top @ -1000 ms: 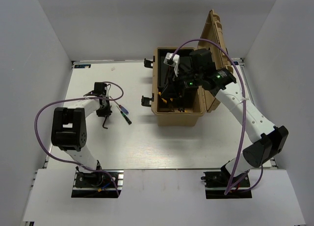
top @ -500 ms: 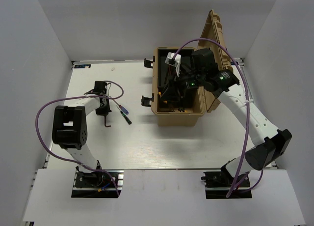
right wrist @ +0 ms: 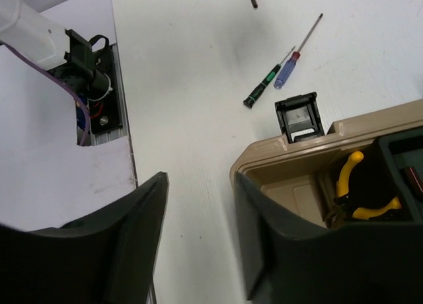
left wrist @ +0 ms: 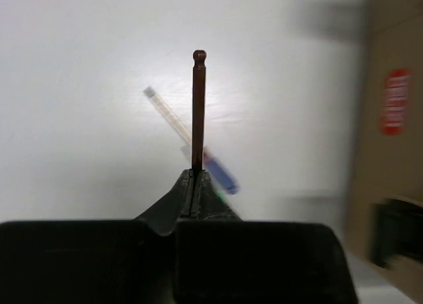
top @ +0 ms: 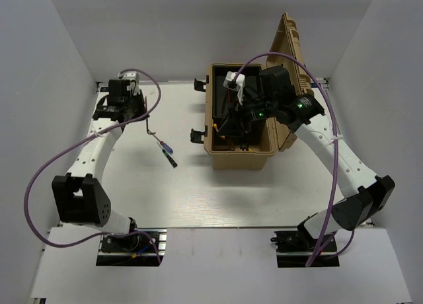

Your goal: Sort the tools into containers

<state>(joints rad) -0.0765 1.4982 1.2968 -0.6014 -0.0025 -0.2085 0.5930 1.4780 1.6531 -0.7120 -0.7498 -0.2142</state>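
My left gripper (top: 137,112) is shut on the thin dark hex key (left wrist: 198,112) and holds it above the table, left of the toolbox; in the top view the key (top: 147,124) hangs from the fingers. A blue-handled screwdriver (top: 166,147) lies on the table below it, next to a black and green one (right wrist: 263,87). The tan toolbox (top: 242,155) stands open with its lid up. My right gripper (right wrist: 200,182) is open and empty over the box's near-left corner. Pliers with yellow handles (right wrist: 353,185) lie inside.
A black latch (right wrist: 301,115) sticks out from the toolbox's left wall. The open lid (top: 291,46) stands upright at the back right. White walls enclose the table on three sides. A purple cable loops off each arm.
My left gripper has lifted the hex key off the table and carried it toward the far left. The right gripper has stayed over the toolbox.
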